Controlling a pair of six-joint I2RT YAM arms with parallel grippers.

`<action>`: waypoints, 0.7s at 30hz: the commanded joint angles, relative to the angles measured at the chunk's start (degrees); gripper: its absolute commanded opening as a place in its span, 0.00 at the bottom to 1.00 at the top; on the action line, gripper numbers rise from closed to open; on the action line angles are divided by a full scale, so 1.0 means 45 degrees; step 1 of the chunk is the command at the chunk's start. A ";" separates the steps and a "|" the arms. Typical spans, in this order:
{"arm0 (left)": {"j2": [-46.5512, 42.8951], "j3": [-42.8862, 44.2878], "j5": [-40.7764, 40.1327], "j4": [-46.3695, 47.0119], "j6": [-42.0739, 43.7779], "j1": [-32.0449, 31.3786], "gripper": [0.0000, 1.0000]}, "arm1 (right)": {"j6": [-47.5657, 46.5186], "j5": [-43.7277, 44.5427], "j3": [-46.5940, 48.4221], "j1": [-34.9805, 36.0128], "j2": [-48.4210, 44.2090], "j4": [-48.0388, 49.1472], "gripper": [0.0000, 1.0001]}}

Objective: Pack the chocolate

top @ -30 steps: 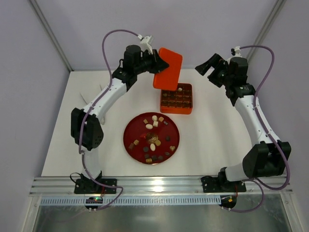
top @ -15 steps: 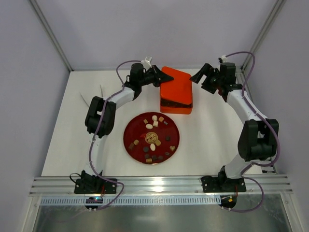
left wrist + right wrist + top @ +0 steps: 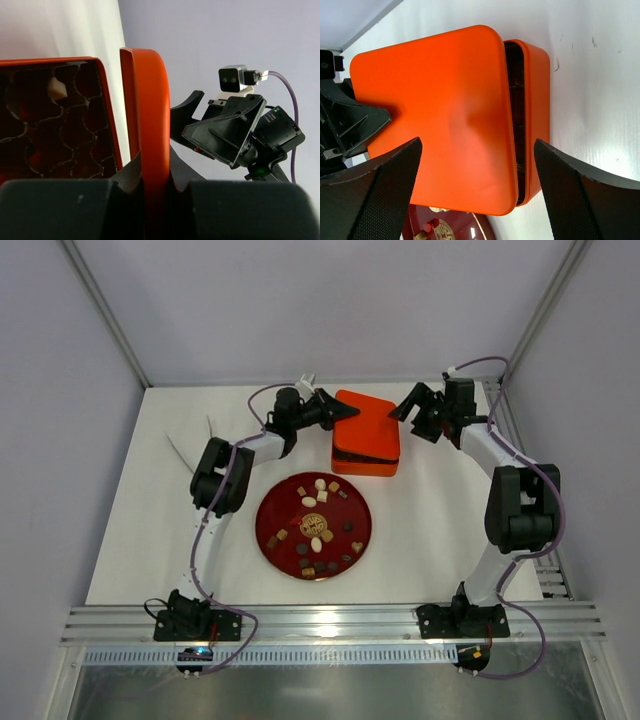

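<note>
**Worktop** (image 3: 150, 540): white, flat; carries the plate and the box.

**Plate** (image 3: 262, 530): round, dark red, at the centre of the worktop, just on the near side of the box.

**Chocolate** (image 3: 314, 526): small pieces in dark brown, tan and cream-white. Most lie loose and scattered across the plate. The left wrist view shows one cream-white piece seated in a cell of the insert. The other cells are too dark to tell.

**Box** (image 3: 365, 465): square, orange, on the far half of the worktop between the two grippers.

**Insert** (image 3: 55, 125): brown grid of shaped cells inside the box.

**Lid** (image 3: 365, 420): orange with rounded corners. It lies over the box, tilted and not seated. A gap is open along the near side, and in the right wrist view the dark insert shows through it.

**Left gripper** (image 3: 346, 412): at the lid's left edge, pinching the lid's rim. The left wrist view shows the orange wall clamped between the two dark fingers (image 3: 125, 180).

**Right gripper** (image 3: 412, 412): just beside the lid's right edge. Its fingers are spread wide and hold nothing. The right wrist view shows the two fingertips (image 3: 395, 165) far apart, with lid and box framed between them. Whether either finger touches the lid cannot be told.
</note>
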 commanded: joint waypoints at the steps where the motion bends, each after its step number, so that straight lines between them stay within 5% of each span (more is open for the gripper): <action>1: 0.0032 0.0332 0.0205 0.1332 -0.0386 0.0169 0.01 | -0.0055 -0.0153 0.0636 -0.0029 0.0180 0.0623 0.92; 15: 0.1048 0.1151 0.0849 0.1391 -0.0952 0.0267 0.08 | 0.0023 -0.0329 0.0695 0.0049 0.0923 0.0759 0.91; 21: 0.1166 0.1387 0.1162 0.1039 -0.0953 0.0267 0.19 | 0.0042 -0.0329 0.0676 0.0147 0.1021 0.0857 0.91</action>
